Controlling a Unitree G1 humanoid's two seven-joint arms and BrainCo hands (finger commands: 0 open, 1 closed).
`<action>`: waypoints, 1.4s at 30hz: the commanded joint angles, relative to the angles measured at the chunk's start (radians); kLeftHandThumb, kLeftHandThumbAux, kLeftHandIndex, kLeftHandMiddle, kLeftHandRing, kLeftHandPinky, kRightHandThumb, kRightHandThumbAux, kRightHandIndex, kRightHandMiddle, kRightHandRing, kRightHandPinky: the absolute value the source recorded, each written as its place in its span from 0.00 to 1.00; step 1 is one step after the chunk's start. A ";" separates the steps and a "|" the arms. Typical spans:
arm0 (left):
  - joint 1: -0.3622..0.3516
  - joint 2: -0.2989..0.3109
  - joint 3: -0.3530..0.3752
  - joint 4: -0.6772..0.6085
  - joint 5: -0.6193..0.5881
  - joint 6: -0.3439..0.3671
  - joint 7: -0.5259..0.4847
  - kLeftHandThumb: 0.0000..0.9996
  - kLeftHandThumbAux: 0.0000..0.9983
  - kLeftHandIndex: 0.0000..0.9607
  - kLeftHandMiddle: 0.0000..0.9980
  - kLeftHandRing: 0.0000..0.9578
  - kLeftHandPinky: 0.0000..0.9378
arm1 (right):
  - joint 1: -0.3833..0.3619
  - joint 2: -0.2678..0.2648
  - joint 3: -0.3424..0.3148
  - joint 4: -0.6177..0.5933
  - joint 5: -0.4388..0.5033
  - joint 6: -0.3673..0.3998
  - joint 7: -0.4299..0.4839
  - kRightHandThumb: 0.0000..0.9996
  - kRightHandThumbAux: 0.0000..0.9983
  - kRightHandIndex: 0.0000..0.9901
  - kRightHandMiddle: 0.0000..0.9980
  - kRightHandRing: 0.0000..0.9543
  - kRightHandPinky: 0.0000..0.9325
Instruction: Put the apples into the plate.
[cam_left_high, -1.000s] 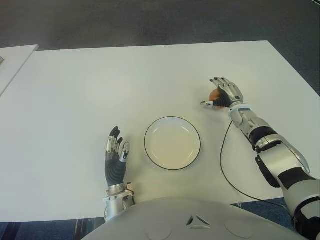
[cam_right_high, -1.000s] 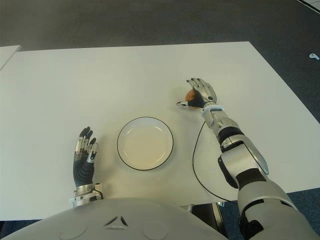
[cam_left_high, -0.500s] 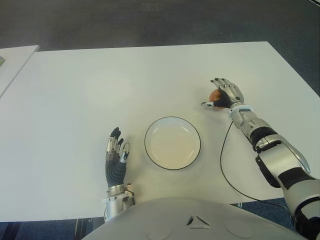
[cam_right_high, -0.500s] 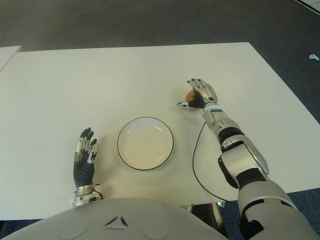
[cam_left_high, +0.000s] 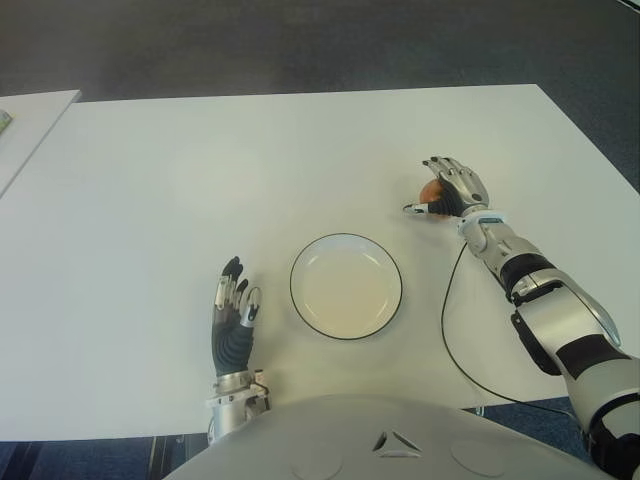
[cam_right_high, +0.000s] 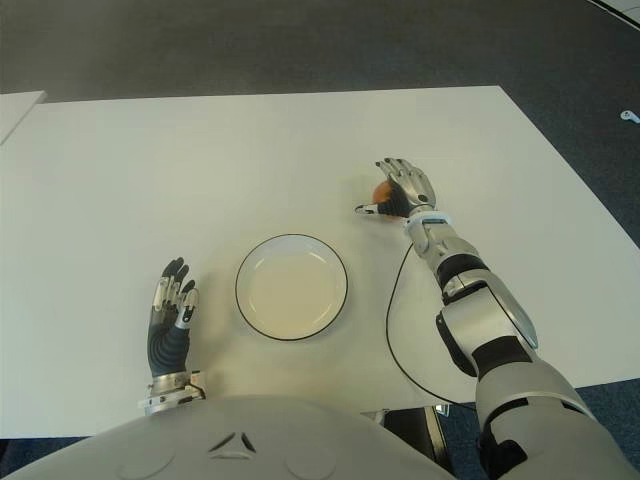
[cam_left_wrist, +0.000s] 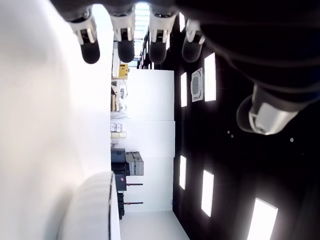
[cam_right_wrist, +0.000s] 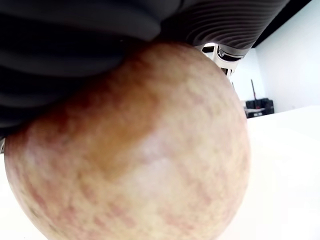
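A white table (cam_left_high: 150, 180) fills most of the scene, with dark floor beyond its far edge. Near the robot's body sits a round white plate (cam_left_high: 346, 286) with a thin dark rim, holding nothing. A thin black cable (cam_left_high: 447, 330) loops across the tabletop to the right of the plate, running along the right arm. The left hand (cam_left_high: 231, 318) shows just left of the plate, palm flat and fingers extended and relaxed, grasping nothing. The right hand (cam_left_high: 450, 188) is farther out, beyond and right of the plate, its fingers spread open at a reddish-orange apple (cam_right_wrist: 135, 150). In the right wrist view the apple presses against the palm; whether it touches the table or is slightly lifted is hard to judge.
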 joint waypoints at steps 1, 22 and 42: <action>0.033 -0.008 0.001 0.051 0.009 0.009 -0.009 0.07 0.46 0.00 0.00 0.00 0.00 | 0.095 0.026 0.026 0.059 -0.008 0.010 0.068 0.30 0.44 0.00 0.00 0.00 0.01; 0.019 -0.010 0.011 0.095 0.017 -0.062 -0.007 0.06 0.47 0.00 0.00 0.00 0.00 | 0.070 0.003 0.055 0.075 -0.020 0.015 0.088 0.34 0.45 0.00 0.00 0.00 0.02; 0.030 -0.013 0.006 0.073 0.009 -0.039 -0.011 0.07 0.47 0.00 0.00 0.00 0.00 | 0.061 0.020 0.079 0.088 -0.027 0.043 0.061 0.57 0.48 0.37 0.39 0.41 0.44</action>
